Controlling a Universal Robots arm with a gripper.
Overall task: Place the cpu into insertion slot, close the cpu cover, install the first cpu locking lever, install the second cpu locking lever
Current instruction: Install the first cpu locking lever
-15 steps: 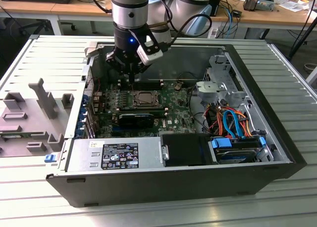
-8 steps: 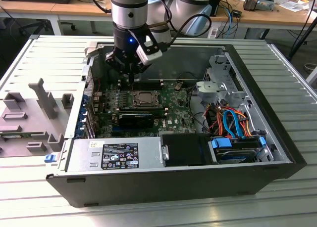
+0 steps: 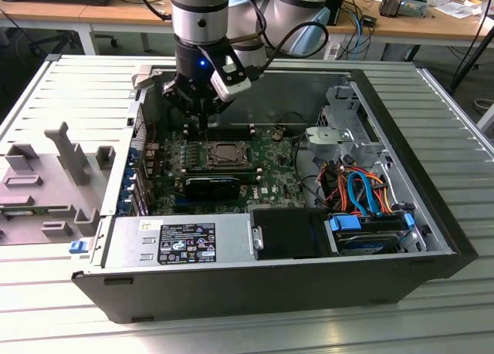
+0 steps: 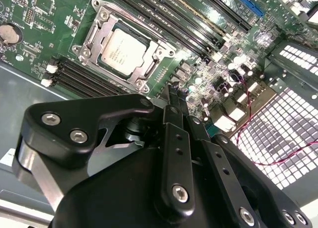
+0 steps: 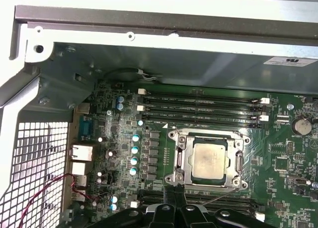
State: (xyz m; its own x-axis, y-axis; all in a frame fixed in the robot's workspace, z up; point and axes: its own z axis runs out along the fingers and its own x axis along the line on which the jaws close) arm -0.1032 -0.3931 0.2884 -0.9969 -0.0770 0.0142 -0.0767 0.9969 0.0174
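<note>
Silver-grey and dull, the cpu [image 5: 208, 161] lies flat in the insertion slot [image 5: 206, 140] on the green motherboard [image 3: 270, 173], inside the open computer case [image 3: 432, 238]. The cpu cover [image 5: 237, 161], a thin silver frame, lies down around the chip, and the chip's top shows through its square cut-out.

The gripper [image 4: 175, 91] hangs low over the board with its black fingers drawn together and nothing between them. In both wrist views the tips stand just beside one edge of the cover, near a corner of the socket and off the chip itself. I cannot tell whether they touch the frame or the board. In the exterior view the gripper stands a little to the exterior view's left of the socket and farther back, towards the far wall of the case.

Long black memory slots [image 5: 198, 109] run along two opposite sides of the socket, and the fingertips hang over the bank on their own side. In the first wrist view a thin wire lever [image 5: 218, 196] slants out from the socket's corner close to the fingertips; I cannot tell whether it is latched.

A grey power supply [image 3: 177, 238] fills the near edge of the case, which rests on a slatted metal table [image 3: 455, 123].
</note>
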